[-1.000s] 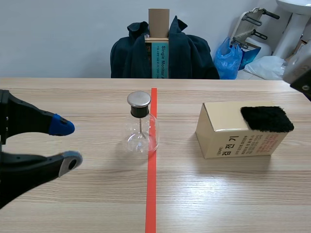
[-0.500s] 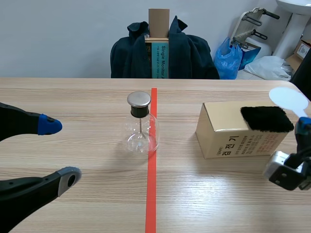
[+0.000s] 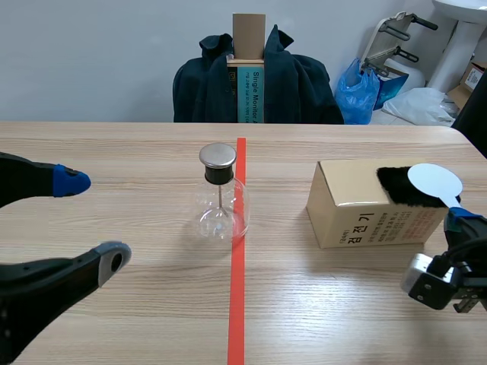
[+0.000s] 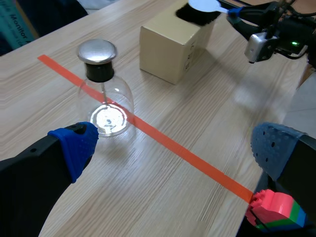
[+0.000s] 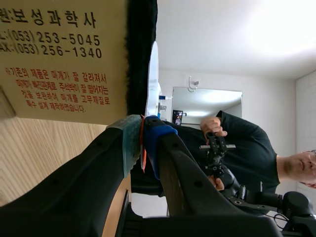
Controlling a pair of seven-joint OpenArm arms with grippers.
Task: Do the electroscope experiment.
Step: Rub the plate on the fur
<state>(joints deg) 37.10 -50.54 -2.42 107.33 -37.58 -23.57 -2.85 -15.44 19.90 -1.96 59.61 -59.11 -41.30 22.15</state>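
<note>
A clear glass flask with a black stopper, a round metal cap and a thin metal rod inside, the electroscope [image 3: 221,199] [image 4: 104,96], stands upright on the pale wooden table [image 3: 114,152] [image 4: 148,197], touching the left edge of the orange-red tape line [image 3: 237,289] [image 4: 187,153] that runs down the table's middle. The left gripper [image 3: 93,220] [image 4: 175,148] hovers well above the table at the left side with its fingers spread wide and nothing between them, its blue pad and grey pad well apart; in the left wrist view the flask sits ahead of it, nearer one blue-padded finger. To the right of the tape, well apart from the flask, a tan cardboard box with printed Korean text [image 3: 358,217] [image 4: 168,47] [image 5: 59,64] rests on the table, with a patch of black fur [image 3: 399,186] [image 4: 192,14] [image 5: 141,49] lying on the right part of its top. The right gripper [image 3: 459,218] [image 4: 236,14] [image 5: 143,136] sits just beside the box's right end, its pads pinched narrowly on the thin handle of a flat white round disc [image 3: 434,182] [image 4: 207,5] [image 5: 152,79]. The disc reaches over the fur's right part; seen edge-on from the right wrist, it lies right along the fur, though actual contact cannot be told. Behind the table stands a chair draped in a dark jacket [image 3: 205,87].
</note>
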